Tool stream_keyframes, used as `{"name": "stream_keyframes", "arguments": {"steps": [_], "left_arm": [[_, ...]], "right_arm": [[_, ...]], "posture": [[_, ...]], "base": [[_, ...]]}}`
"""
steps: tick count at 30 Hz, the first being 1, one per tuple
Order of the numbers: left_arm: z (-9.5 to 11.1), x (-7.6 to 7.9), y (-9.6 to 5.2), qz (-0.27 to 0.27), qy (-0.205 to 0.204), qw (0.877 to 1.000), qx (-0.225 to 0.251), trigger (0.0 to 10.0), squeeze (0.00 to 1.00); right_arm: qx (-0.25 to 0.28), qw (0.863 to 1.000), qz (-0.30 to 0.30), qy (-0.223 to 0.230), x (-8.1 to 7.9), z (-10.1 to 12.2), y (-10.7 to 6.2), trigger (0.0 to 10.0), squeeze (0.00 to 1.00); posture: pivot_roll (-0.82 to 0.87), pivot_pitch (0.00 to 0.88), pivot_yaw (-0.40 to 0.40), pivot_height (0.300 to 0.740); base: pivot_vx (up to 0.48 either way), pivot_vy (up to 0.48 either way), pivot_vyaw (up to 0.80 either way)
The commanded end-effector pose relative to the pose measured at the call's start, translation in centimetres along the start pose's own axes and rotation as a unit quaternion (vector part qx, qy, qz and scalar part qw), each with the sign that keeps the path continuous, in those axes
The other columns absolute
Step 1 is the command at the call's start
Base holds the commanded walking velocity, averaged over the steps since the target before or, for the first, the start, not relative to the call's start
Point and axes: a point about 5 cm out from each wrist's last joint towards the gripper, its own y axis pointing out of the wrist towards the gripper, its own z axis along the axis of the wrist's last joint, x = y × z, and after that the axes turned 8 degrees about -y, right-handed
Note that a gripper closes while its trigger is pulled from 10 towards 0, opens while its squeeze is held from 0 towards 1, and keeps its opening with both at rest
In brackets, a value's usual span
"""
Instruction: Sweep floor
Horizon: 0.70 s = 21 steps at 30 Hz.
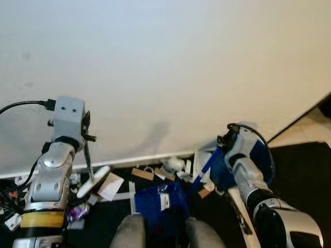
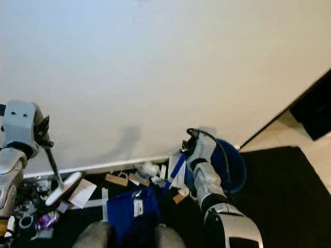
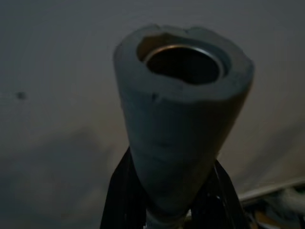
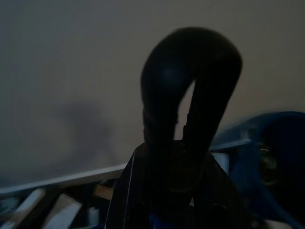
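Observation:
My left gripper (image 1: 85, 137) is shut on the grey foam grip (image 3: 178, 129) of a thin-handled brush. Its white head (image 1: 93, 181) rests on the dark floor among litter by the baseboard. My right gripper (image 1: 223, 142) is shut on the black loop handle (image 4: 188, 95) of a blue dustpan. The blue shaft (image 1: 205, 169) slants down to the pan (image 1: 161, 202), which lies on the floor in front of me. Paper scraps and cardboard pieces (image 1: 143, 174) lie along the wall between brush and pan.
A white wall (image 1: 165, 72) rises close ahead, with a white baseboard (image 1: 134, 159) at its foot. A blue round container (image 2: 234, 165) sits behind my right arm. Cables and small clutter (image 1: 13, 199) lie at the far left. Pale tiles (image 1: 310, 129) show at right.

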Motion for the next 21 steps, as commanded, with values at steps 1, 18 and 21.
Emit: {"name": "stream_keyframes", "arguments": {"steps": [1, 18, 21], "left_arm": [[0.4, -0.3, -0.3, 0.008, -0.026, 1.0, 0.008, 10.0, 0.0], [1.8, -0.5, -0.3, 0.02, 0.025, 0.999, 0.006, 10.0, 0.0], [2.4, -0.7, -0.3, 0.013, 0.034, 0.999, 0.009, 10.0, 0.0]], "right_arm": [[-0.019, 1.0, -0.002, 0.0, 0.2, -0.9, -0.3, 10.0, 0.0], [-0.029, 1.0, -0.005, 0.005, 0.5, -1.6, -0.7, 10.0, 0.0], [-0.03, 1.0, -0.005, 0.006, 0.5, -1.7, -0.8, 10.0, 0.0]], "posture": [[0.24, 0.026, -0.183, 0.74], [0.24, 0.031, -0.175, 0.74], [0.24, 0.032, -0.175, 0.74]], "base": [[0.0, 0.0, 0.0], [0.0, -0.309, 0.0], [0.0, 0.0, 0.0]]}}
